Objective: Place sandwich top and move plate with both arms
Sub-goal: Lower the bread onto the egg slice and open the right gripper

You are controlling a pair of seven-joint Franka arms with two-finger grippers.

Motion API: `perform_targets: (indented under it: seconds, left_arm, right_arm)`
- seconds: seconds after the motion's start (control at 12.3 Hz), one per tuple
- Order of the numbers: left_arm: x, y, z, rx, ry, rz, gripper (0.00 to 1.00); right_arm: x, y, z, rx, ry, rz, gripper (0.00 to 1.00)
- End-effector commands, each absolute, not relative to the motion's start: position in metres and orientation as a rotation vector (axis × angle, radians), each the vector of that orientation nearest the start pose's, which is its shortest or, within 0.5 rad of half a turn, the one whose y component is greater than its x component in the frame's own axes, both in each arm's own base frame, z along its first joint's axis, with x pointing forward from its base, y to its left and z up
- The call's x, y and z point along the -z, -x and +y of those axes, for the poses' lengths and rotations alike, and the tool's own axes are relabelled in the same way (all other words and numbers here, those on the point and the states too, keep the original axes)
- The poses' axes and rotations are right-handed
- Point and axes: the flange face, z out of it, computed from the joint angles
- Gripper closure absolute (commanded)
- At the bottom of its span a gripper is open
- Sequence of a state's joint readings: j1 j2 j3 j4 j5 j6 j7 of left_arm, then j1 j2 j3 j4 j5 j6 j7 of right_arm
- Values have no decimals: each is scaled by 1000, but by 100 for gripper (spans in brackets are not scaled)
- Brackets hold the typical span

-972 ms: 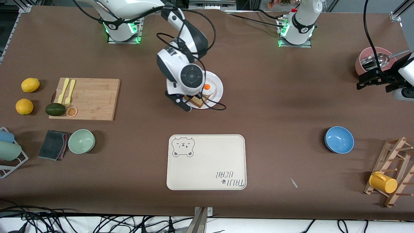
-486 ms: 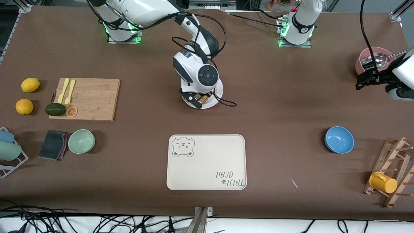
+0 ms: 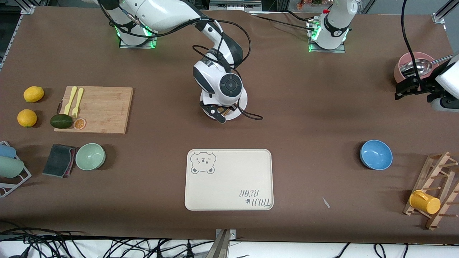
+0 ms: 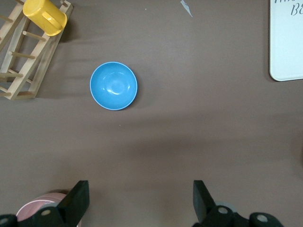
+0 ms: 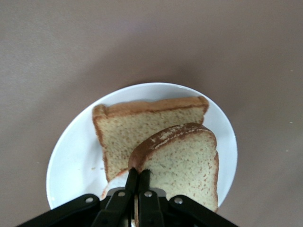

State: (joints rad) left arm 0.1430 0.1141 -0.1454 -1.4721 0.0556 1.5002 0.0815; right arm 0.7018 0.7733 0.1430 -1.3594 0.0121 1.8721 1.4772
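Sandwich top (image 5: 182,161) pinched at its crust by right gripper (image 5: 137,187), jaws clamped tight, hanging tilted over a second bread slice (image 5: 142,125) on the plate (image 5: 71,161). Below the plate, brown matte table (image 3: 304,118). Left gripper (image 4: 139,201) spread wide, nothing between the jaws, waiting over bare table; blue bowl (image 4: 113,85) and pink bowl (image 4: 35,208) near it.

The right gripper (image 5: 137,182), holding the sandwich top (image 5: 182,163), has moved toward the left arm's end and now hangs right over the plate (image 5: 71,161), hiding the egg.
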Motion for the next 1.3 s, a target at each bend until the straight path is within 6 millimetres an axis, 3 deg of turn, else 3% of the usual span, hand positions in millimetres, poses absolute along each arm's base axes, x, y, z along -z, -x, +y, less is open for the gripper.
perform_targets:
  seconds: [0.0,0.08,0.16,0.41,0.65,0.73,0.89,1.22]
  left_arm:
    - [-606,-582,9,-115,3080,142,2]
    - [-606,-582,9,-115,3080,142,1]
    - [-606,-582,9,-113,3080,140,1]
    - [-606,-582,9,-113,3081,140,1]
    - [-606,-582,9,-113,3081,140,1]
    - [-606,-582,9,-113,3081,140,1]
    - [-605,-583,11,-117,3086,133,1]
    - [-575,-596,5,-182,3199,137,1]
  right_arm:
    - [-245,-488,523,-301,3117,1099,100]
    - [-245,-489,522,-301,3116,1102,50]
    - [-246,-489,523,-296,3117,1100,27]
    - [-259,-498,516,-281,3107,1114,15]
    - [-282,-520,494,-236,3118,1124,14]
    - [-299,-529,484,-212,3120,1093,14]
    - [-324,-550,454,-220,3149,978,14]
    - [-374,-597,368,-257,3201,745,14]
